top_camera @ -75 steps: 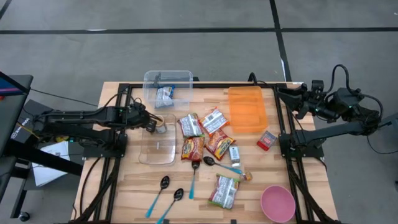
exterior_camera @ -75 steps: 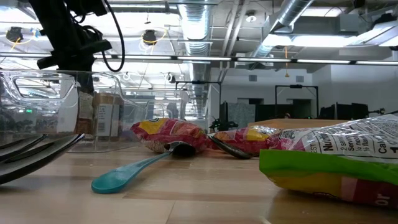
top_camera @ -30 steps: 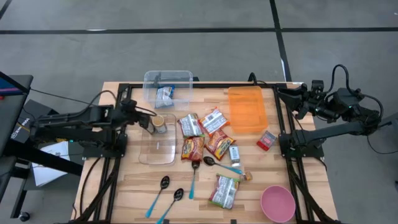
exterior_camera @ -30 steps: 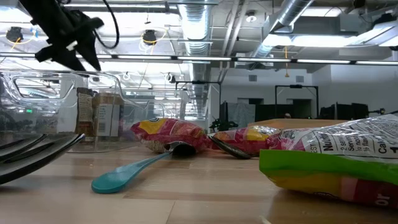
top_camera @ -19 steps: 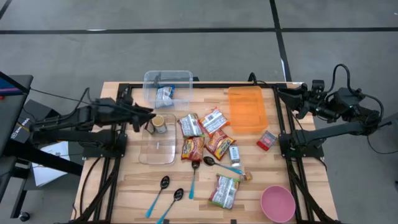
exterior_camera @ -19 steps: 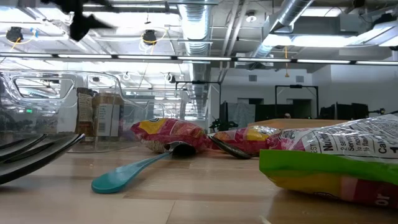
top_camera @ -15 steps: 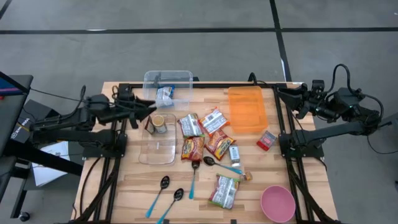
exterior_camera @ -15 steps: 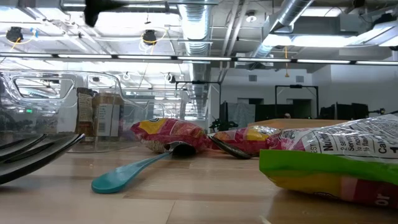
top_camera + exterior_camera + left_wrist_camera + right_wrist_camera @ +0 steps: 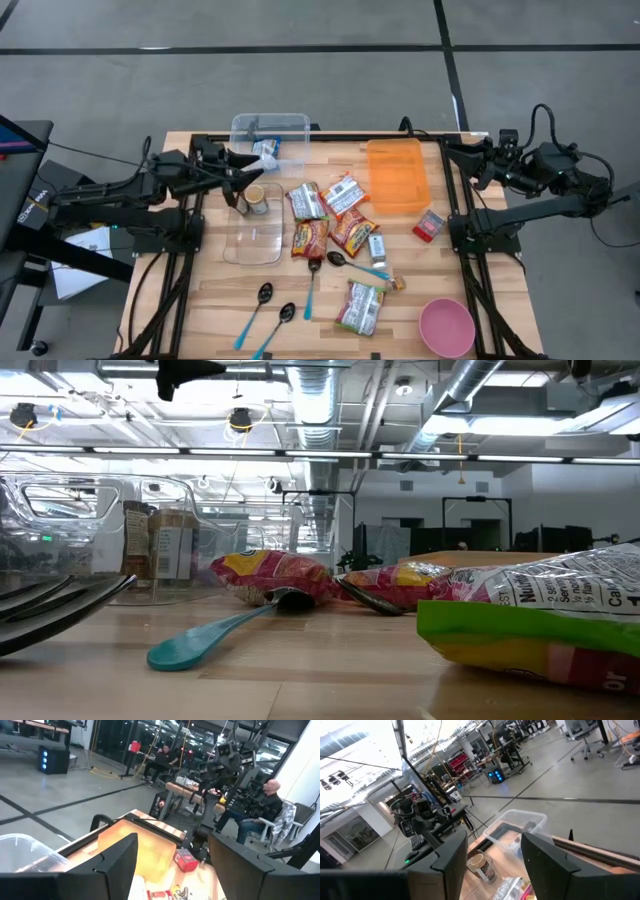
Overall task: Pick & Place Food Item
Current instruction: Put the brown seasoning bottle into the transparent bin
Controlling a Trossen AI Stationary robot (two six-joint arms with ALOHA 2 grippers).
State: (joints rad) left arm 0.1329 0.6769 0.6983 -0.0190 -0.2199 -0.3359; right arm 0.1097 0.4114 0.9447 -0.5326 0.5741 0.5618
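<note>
A small tan jar (image 9: 256, 198) stands upright in a clear container at the table's left. It also shows in the right wrist view (image 9: 481, 865). My left gripper (image 9: 245, 172) hovers above and just left of the jar, level, pointing toward the table's right, open and empty (image 9: 175, 851). A clear bin (image 9: 272, 132) behind it holds a silver packet (image 9: 265, 152). Several snack packets (image 9: 311, 238) lie mid-table. My right gripper (image 9: 472, 160) waits raised at the far right, open and empty (image 9: 492, 852).
An orange tray (image 9: 397, 175) lies at the far right, with a small red box (image 9: 430, 225) near it. A pink bowl (image 9: 447, 327) stands at the near right. Several spoons (image 9: 262, 305) and a green packet (image 9: 362, 305) lie near the front edge. People sit beyond the table (image 9: 260, 812).
My left gripper has risen from beside the jar and tipped up from slanting down to level, now pointing toward the table's right. The jar stays upright in the clear container.
</note>
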